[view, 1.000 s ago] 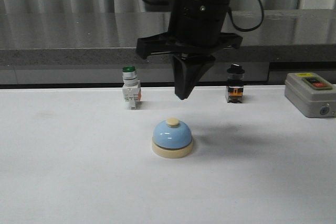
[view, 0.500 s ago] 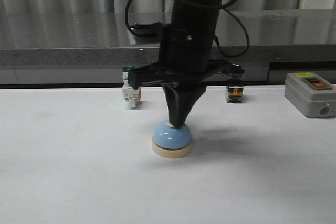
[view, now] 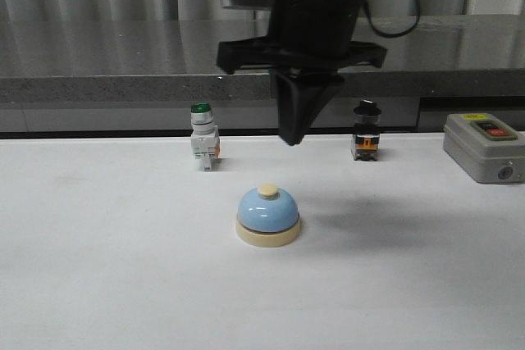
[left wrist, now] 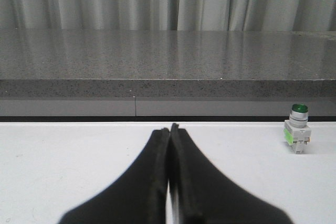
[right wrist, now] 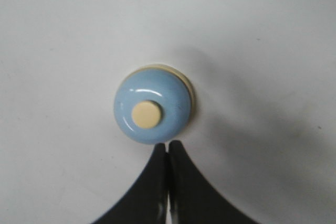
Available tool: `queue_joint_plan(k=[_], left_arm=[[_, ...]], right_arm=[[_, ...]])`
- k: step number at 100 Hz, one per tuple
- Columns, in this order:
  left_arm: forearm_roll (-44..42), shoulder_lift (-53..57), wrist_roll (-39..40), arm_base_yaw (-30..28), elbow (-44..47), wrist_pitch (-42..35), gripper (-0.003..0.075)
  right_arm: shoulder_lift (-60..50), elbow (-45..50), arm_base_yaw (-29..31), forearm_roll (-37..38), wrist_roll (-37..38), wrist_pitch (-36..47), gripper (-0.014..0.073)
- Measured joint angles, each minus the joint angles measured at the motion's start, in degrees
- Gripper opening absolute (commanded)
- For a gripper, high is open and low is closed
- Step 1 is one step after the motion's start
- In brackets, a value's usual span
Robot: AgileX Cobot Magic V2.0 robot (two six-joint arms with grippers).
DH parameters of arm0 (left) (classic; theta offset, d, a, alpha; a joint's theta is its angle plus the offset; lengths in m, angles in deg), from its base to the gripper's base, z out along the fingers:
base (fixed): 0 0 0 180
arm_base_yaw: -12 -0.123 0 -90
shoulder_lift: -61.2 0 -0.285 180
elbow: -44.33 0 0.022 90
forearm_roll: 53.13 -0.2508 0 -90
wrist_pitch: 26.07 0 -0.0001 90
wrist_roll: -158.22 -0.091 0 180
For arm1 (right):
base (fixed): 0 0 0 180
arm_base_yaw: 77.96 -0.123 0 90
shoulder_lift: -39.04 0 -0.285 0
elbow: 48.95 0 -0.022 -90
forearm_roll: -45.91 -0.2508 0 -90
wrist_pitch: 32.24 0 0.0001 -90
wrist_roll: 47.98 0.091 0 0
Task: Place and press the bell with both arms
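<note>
The light-blue bell with cream base and cream button stands upright on the white table, in the middle. My right gripper hangs shut, point down, a little above and behind the bell, not touching it. In the right wrist view the bell lies just beyond the shut tips of the right gripper. My left gripper is shut and empty over bare table. It does not show in the front view.
A green-capped white switch stands behind the bell to the left, also in the left wrist view. A black-knob switch stands behind to the right. A grey box with a red button sits far right. A grey ledge runs along the back.
My right gripper came down onto the bell's button half a second ago and has since risen clear of it. The bell has stayed in place.
</note>
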Motion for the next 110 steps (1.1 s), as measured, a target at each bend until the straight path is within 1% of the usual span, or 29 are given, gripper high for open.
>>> queue_joint_plan(k=[20,48,69,88,110], left_arm=[[0.0,0.0,0.0,0.0,0.0,0.0,-0.002],[0.0,0.0,0.0,0.0,0.0,0.0,-0.002],[0.0,0.0,0.0,0.0,0.0,0.0,-0.002],[0.0,0.0,0.0,0.0,0.0,0.0,-0.002],[0.0,0.0,0.0,0.0,0.0,0.0,-0.002]], right_arm=[[-8.0,7.9,6.2,0.0,0.0,1.1,-0.007],[-19.0,21.7,19.4,0.0,0.3,5.2,-0.007],[-27.4,30.2,27.0,0.0,0.3,7.6,-0.007],[-36.0,37.8,31.0,0.0,0.4,9.7,-0.007],[-47.4,45.6,31.4,0.0,0.5,12.8,-0.007]])
